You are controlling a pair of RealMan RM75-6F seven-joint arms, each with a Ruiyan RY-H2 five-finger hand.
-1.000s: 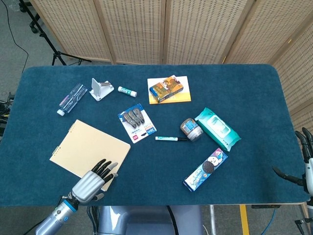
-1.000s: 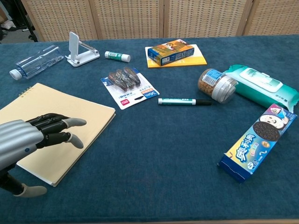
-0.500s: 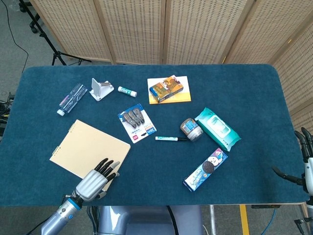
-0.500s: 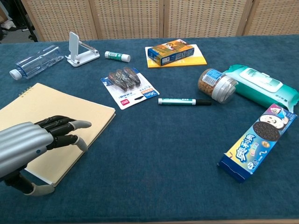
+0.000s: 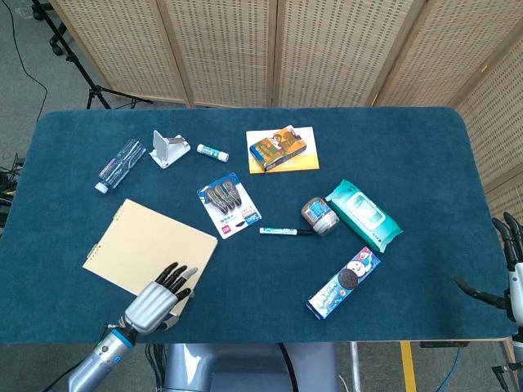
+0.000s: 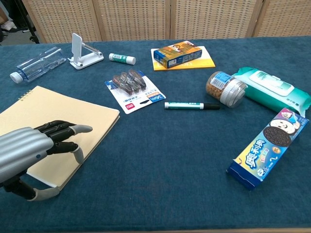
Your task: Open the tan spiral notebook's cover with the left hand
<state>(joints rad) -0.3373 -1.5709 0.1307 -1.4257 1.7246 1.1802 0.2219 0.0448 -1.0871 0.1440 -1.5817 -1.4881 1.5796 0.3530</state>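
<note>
The tan spiral notebook (image 5: 151,244) (image 6: 56,124) lies flat at the front left of the blue table, its spiral along the far-left edge. My left hand (image 5: 157,297) (image 6: 30,154) sits on its near corner. The dark fingers (image 6: 62,137) curl down onto the cover, and the thumb (image 6: 44,193) is tucked against the near edge from below. A thin white strip of pages shows along that edge, so the cover is barely raised there. My right hand (image 5: 510,273) hangs beyond the table's right edge, fingers apart, holding nothing.
A clip pack (image 6: 134,90) and a marker (image 6: 190,105) lie just right of the notebook. Farther back are a bottle (image 6: 36,63), a phone stand (image 6: 82,52) and a glue stick (image 6: 121,58). A jar (image 6: 224,89), wipes (image 6: 269,91) and a cookie box (image 6: 266,147) sit at right.
The left hand lowered slightly at the near edge of the notebook. Its fingers curled down and its thumb came in under the near edge. The right hand stayed still.
</note>
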